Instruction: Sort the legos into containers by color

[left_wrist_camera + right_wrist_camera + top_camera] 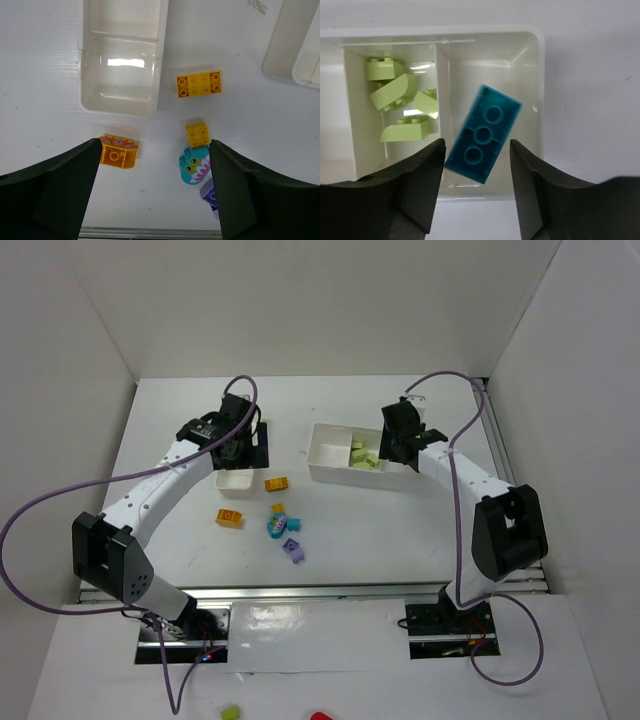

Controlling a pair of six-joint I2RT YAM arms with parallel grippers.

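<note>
One teal brick, tilted and underside up, is falling from between the opening fingers of the right gripper over the end compartment of the wider tray. Light green bricks lie in the next compartment. The left gripper hangs with jaws wide apart beside the narrower tray. A yellow brick lies loose on the table below the gap.

A robotics lab test cell: plain white panels wall in the white desk on three sides. Two robot arms trailing loose purple cables are bolted to a metal rail along the desk's near edge.
</note>
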